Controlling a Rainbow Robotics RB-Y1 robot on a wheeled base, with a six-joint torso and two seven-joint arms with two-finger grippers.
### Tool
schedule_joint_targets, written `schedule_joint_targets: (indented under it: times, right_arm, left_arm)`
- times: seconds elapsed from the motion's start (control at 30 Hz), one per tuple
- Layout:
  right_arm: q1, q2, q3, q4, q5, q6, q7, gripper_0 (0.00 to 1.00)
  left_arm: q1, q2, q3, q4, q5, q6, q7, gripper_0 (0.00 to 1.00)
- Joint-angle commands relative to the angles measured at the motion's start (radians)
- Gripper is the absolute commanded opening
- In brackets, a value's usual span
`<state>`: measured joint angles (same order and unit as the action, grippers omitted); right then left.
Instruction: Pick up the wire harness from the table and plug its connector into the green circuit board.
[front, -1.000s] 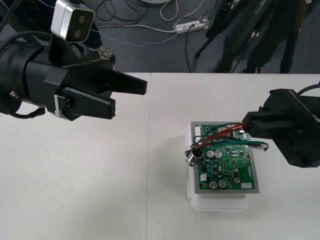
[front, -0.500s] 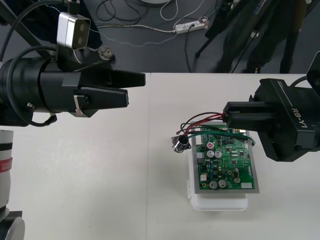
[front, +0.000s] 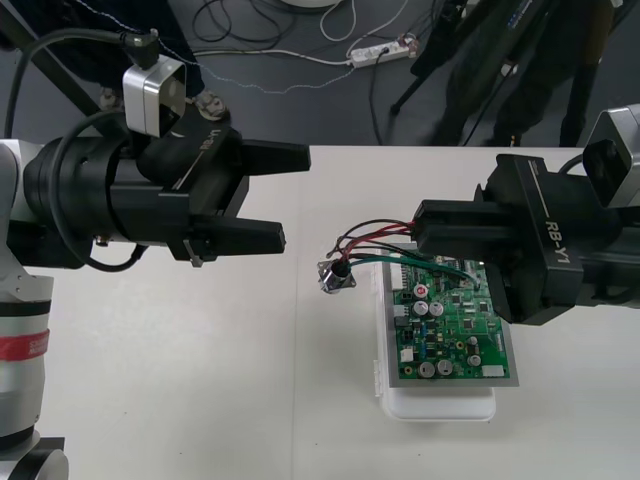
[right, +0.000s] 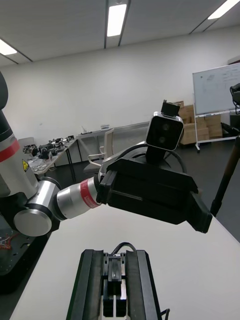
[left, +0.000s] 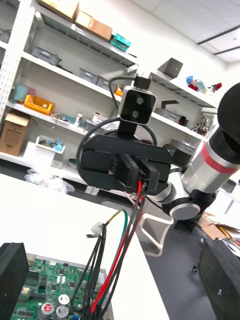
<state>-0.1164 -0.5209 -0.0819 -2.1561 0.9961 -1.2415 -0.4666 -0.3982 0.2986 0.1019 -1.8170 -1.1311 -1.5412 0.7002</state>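
Note:
The wire harness (front: 372, 240) hangs in the air left of the green circuit board (front: 455, 320), which rests on its white base (front: 440, 402). My right gripper (front: 419, 232) is shut on the harness's wire end above the board's far left corner. Red, black and green wires trail left to the round metal socket (front: 335, 275), which dangles over the table. My left gripper (front: 290, 195) is open and points at the socket from the left, apart from it. In the left wrist view the right gripper (left: 136, 172) holds the wires (left: 127, 225) above the board (left: 45, 295). In the right wrist view a black piece (right: 115, 280) sits between its fingers.
The table (front: 200, 400) is bare to the left of and in front of the board. Its far edge (front: 400, 147) borders dark floor with cables and a power strip (front: 380, 52). The left gripper's camera (front: 152, 92) sits on top of it.
The right gripper has carried the harness left. The socket has swung out over the table. The left gripper has rolled and moved right toward it.

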Motion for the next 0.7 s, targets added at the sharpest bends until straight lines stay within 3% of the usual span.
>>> schedule_joint_targets:
  times: [0.03,0.7]
  right_arm:
    - [-0.014,0.013,0.05,-0.038,0.001,0.047,-0.017,0.0]
    - [0.018,0.044,0.083,-0.041,0.03,0.063,0.04,0.0]
  left_arm:
    - [0.016,-0.022,-0.07,-0.03,0.01,0.036,-0.045,1.0]
    - [0.015,-0.022,-0.199,-0.03,0.047,0.122,-0.301,1.0]
